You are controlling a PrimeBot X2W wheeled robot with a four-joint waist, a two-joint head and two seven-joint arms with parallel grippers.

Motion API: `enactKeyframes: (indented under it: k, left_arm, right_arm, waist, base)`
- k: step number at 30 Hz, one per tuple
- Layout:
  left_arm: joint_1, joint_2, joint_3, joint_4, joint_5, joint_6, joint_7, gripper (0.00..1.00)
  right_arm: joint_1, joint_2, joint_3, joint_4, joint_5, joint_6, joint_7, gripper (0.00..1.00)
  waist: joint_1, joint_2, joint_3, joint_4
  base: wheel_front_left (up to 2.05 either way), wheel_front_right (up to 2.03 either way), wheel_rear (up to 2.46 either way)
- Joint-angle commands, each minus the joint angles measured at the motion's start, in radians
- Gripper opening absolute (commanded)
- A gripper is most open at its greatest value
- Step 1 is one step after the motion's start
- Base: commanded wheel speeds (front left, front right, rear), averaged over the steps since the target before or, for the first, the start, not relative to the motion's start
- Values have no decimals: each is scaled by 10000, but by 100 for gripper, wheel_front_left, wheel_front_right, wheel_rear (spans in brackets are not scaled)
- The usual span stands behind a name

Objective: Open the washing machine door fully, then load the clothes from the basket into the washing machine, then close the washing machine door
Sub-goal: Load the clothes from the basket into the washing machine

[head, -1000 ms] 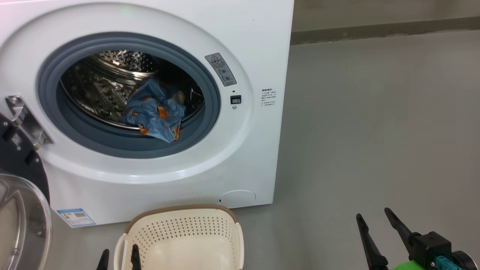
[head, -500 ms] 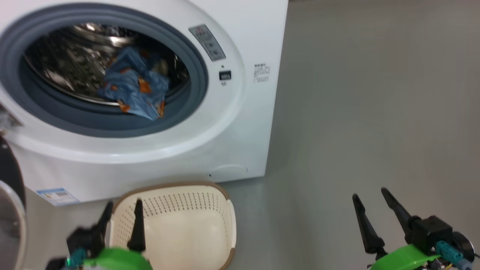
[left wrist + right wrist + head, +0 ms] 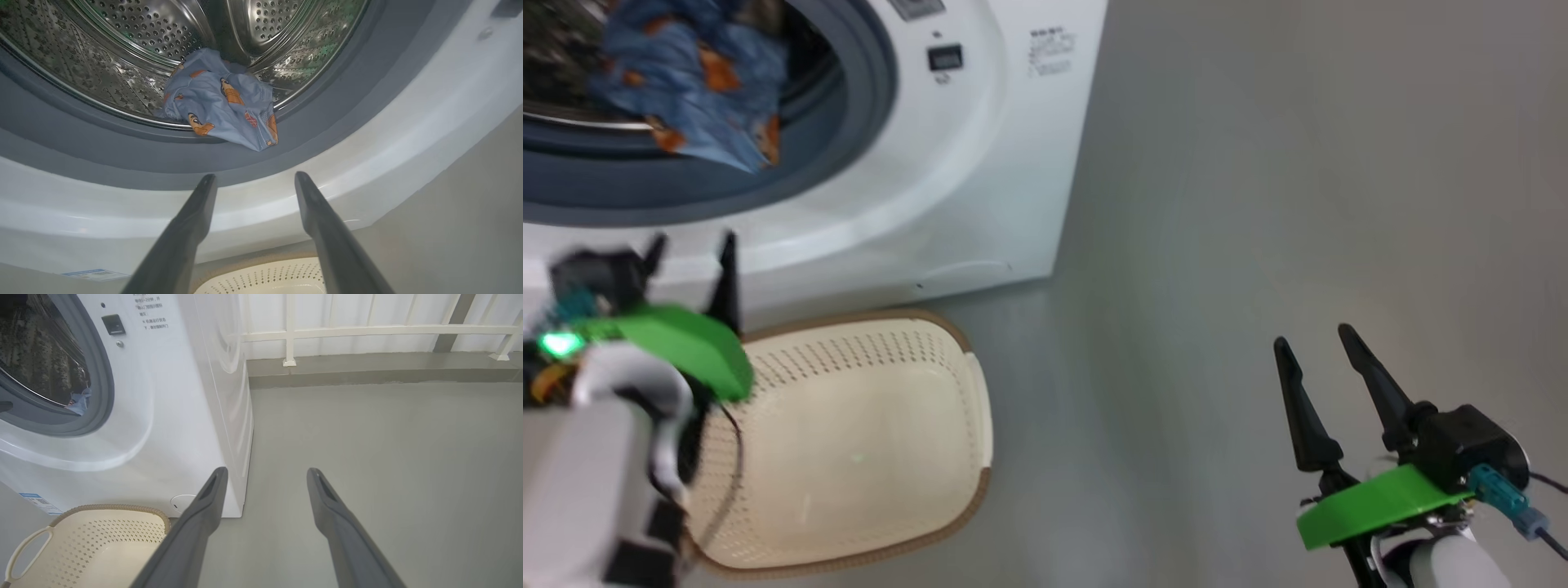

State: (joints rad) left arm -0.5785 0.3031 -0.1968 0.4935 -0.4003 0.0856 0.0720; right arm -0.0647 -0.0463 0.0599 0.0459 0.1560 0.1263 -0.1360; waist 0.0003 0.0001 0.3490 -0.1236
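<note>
The clothes (image 3: pixel 686 82) are lying in the drum (image 3: pixel 122 61), the basket (image 3: pixel 866 359) is sitting empty, and we are moving our open left claw (image 3: pixel 692 238) toward the machine (image 3: pixel 1013 163), right claw (image 3: pixel 1312 335) hanging open, so we are judging the door next.

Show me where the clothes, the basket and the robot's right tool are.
the clothes (image 3: pixel 220 102): left wrist view, middle of the blue bundle.
the basket (image 3: pixel 849 457): head view, its bare bottom.
right tool (image 3: pixel 1312 336): head view, midway between its fingertips.
</note>
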Motion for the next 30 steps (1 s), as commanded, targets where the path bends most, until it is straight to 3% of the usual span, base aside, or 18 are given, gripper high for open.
enactKeyframes:
  k: [1,16,24,25,26,27,28,30]
  left_arm:
    - [-488,470,362,-100,26,-67,149,100]
    - [-4157,2409,683,831,-48,-301,3088,100]
    - [-4731,2852,786,970,-174,-134,4092,100]
    - [-4776,2875,787,938,-196,-125,4190,96]
    - [-4822,2904,781,893,-204,-121,4261,56]
    - [-4857,2905,802,861,-242,-93,4327,43]
    - [-4888,2913,795,818,-253,-77,4389,0]
    - [-4927,2944,778,774,-241,-69,4430,0]
  right_arm:
    - [-276,-59,249,-137,107,44,-168,100]
    - [-1613,-41,829,1184,1277,44,-1186,100]
    - [-1938,-40,964,1449,1568,44,-1252,100]
    - [-1966,-40,968,1436,1583,44,-1253,100]
    - [-1991,-40,967,1417,1602,44,-1253,100]
    - [-2011,-40,964,1398,1616,44,-1254,100]
    - [-2029,-40,961,1380,1634,44,-1254,100]
    - [-2043,-40,961,1368,1647,44,-1255,100]
  waist:
    - [-3,-1,933,-734]
    - [-3,-1,2570,-1665]
    - [-3,-1,2857,-1829]
    - [-3,-1,2884,-1833]
    - [-3,-1,2917,-1832]
    - [-3,-1,2944,-1828]
    - [-3,-1,2971,-1820]
    - [-3,-1,2996,-1813]
  base:
    - [0,0,0]
    - [0,0,0]
    - [0,0,0]
    - [0,0,0]
    - [0,0,0]
    - [0,0,0]
    - [0,0,0]
    - [0,0,0]
